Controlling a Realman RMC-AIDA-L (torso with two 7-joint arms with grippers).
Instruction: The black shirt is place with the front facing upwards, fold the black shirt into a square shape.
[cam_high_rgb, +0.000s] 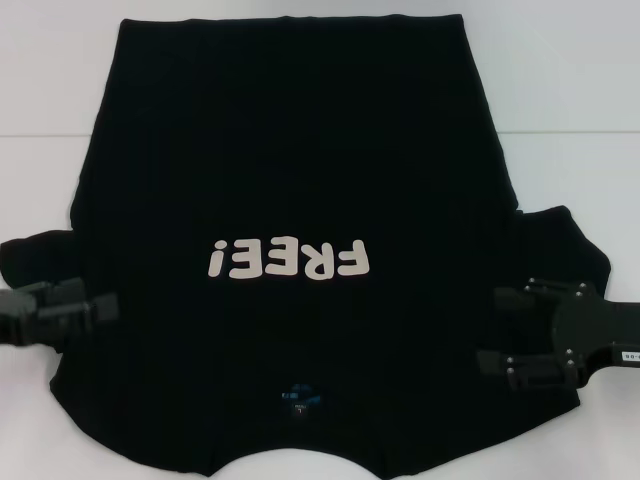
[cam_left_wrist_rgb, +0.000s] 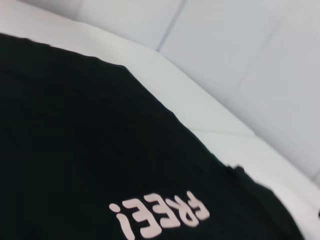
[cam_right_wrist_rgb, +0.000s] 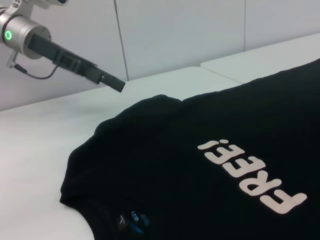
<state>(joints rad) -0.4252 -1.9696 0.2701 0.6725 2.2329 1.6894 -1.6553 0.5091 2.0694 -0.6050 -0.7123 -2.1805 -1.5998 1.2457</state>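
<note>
The black shirt (cam_high_rgb: 290, 170) lies spread flat on the white tabletop (cam_high_rgb: 560, 70), front up, a soft matte cloth with hardly a wrinkle across its broad body. Its hem sits at 12 o'clock on the far side and its curved neck opening at 6 o'clock, nearest the robot, where the lower edge is cut off from the head view. The pale lettering (cam_high_rgb: 290, 260) reads upside down from there, thick rounded letters just below the middle of the cloth. A small blue label (cam_high_rgb: 299, 398) shows inside the neckline, too small to read.

The short sleeves stick out at 9 and 3 o'clock. The left claw (cam_high_rgb: 105, 305) hangs at 9 o'clock over the left sleeve; its fingers hold nothing, though dark against dark cloth I cannot tell whether they are open or closed. From the right wrist view it appears as a slim black bar (cam_right_wrist_rgb: 102, 77) above the sleeve, clear of the fabric. The right claw (cam_high_rgb: 490, 330) sits at 3 o'clock over the right shoulder area, its two fingers (cam_high_rgb: 515, 297) spread wide apart, gripping nothing.

A thin seam (cam_high_rgb: 580, 131) runs across the tabletop past the shirt.
</note>
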